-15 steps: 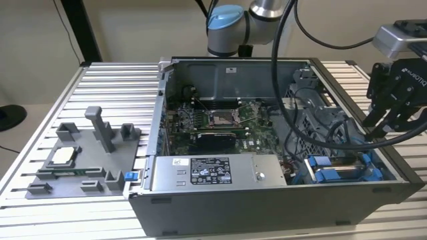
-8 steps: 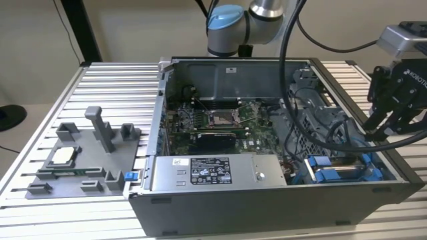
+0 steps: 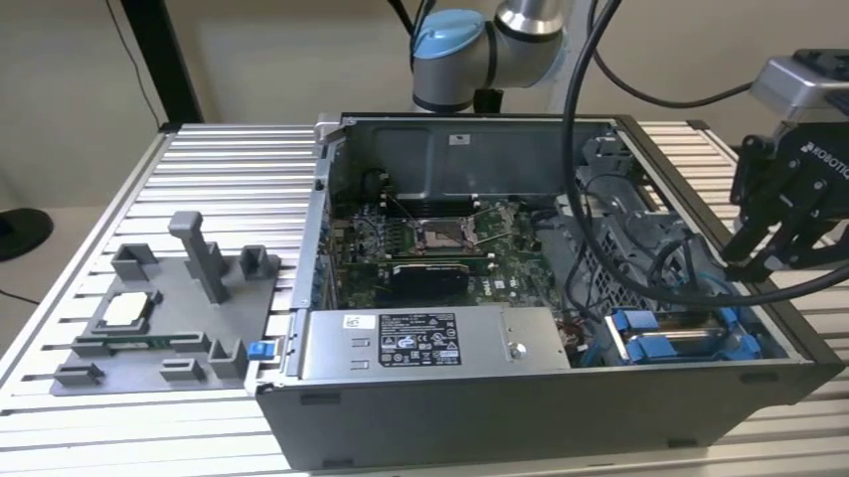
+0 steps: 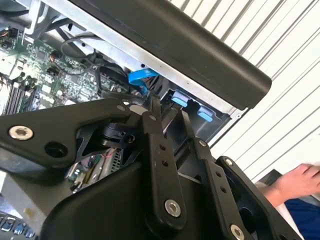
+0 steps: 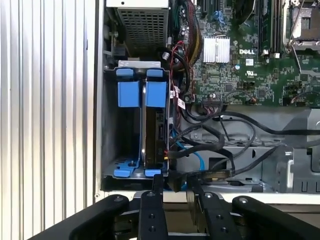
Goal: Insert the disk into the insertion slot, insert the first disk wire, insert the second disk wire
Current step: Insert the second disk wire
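— Where's the disk (image 5: 151,135)?
— Seated in the insertion slot (image 5: 112,150). The claw (image 5: 174,187), narrow, pinches a black plug (image 5: 172,176) just outside the slot: first wire, I'd judge. It needs squaring to the disk's port.

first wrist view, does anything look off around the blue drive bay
Nothing looks damaged or spilled. The silver hard drive in its blue carrier sits straight, edge-on, in the grey bay with blue rails. Black cables sprawl loose beside it. One oddity: a person's hand is near the dark computer case in the second wrist view.
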You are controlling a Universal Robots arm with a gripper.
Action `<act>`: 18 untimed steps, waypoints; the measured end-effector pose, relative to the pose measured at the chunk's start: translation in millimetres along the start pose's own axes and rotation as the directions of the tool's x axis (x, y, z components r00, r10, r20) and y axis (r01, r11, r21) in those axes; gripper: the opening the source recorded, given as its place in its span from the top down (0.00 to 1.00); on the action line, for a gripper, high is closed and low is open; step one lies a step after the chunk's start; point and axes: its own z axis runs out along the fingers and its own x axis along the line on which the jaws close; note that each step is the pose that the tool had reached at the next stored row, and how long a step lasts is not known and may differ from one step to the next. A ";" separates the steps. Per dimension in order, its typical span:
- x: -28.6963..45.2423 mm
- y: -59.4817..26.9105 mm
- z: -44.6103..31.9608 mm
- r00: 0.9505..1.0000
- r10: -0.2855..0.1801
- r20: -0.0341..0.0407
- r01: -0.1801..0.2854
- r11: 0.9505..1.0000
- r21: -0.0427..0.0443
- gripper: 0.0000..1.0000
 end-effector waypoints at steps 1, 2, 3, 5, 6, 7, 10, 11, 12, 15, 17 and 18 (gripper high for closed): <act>-0.2 -0.1 0.7 1.000 0.000 -0.002 0.000 1.000 0.000 0.00; -0.4 -0.1 1.4 1.000 0.000 -0.004 0.000 1.000 0.000 0.00; -0.5 -0.2 2.0 1.000 -0.001 -0.006 0.001 1.000 0.000 0.00; -0.6 -0.2 2.8 1.000 -0.001 -0.008 0.001 1.000 -0.001 0.00; -0.6 -0.2 2.8 1.000 -0.001 -0.008 0.001 1.000 -0.001 0.00; -0.6 -0.2 2.8 1.000 -0.002 -0.008 0.002 1.000 -0.001 0.00; -0.6 -0.2 2.9 1.000 -0.002 -0.008 0.002 1.000 -0.001 0.00; -0.6 -0.2 2.8 1.000 -0.002 -0.008 0.002 1.000 -0.001 0.00; -0.6 -0.2 2.8 1.000 -0.002 -0.008 0.002 1.000 -0.001 0.00; -0.6 -0.2 2.9 1.000 -0.002 -0.008 0.002 1.000 -0.001 0.00; -0.6 -0.2 2.9 1.000 -0.002 -0.008 0.002 1.000 -0.001 0.00; -0.6 -0.2 2.9 1.000 -0.002 -0.008 0.002 1.000 -0.001 0.00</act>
